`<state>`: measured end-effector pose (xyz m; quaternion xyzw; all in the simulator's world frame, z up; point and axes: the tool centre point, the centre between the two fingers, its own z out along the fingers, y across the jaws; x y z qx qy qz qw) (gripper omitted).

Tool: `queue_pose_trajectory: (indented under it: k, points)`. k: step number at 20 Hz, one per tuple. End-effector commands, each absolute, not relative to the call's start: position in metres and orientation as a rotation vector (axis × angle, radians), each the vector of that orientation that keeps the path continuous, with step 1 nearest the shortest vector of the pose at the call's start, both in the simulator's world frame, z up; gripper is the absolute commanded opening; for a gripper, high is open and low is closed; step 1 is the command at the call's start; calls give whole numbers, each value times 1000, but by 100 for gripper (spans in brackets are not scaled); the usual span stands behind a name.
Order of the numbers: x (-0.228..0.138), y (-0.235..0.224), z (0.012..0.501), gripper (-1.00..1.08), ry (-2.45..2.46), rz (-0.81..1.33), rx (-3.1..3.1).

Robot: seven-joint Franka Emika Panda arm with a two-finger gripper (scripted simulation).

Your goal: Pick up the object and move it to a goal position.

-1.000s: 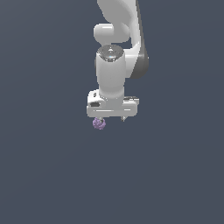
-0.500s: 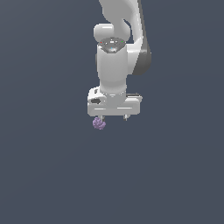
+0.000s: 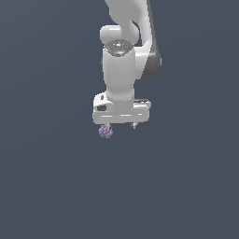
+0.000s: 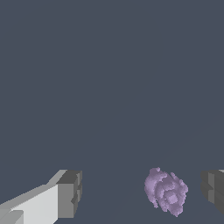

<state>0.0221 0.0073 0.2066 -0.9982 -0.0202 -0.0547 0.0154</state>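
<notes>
I'm hovering my gripper (image 3: 121, 126) w/ jaws spread wide and gripping nothing, the object (image 3: 106, 132) sitting btwn the fingertips (image 4: 69, 194) but off-centre, nearer one pad, so approach looks about done while closing, lifting & carrying to goal are all left.

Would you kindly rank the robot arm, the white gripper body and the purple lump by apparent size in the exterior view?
1. Robot arm, largest.
2. White gripper body.
3. Purple lump, by far the smallest.
</notes>
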Motion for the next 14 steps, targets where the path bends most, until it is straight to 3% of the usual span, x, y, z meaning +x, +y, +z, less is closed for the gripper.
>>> queue_pose_trajectory:
  k: [1, 14]
  points:
    - [21, 5, 204, 100, -98, -167, -3107]
    - [7, -15, 182, 100, -470, -136, -3097]
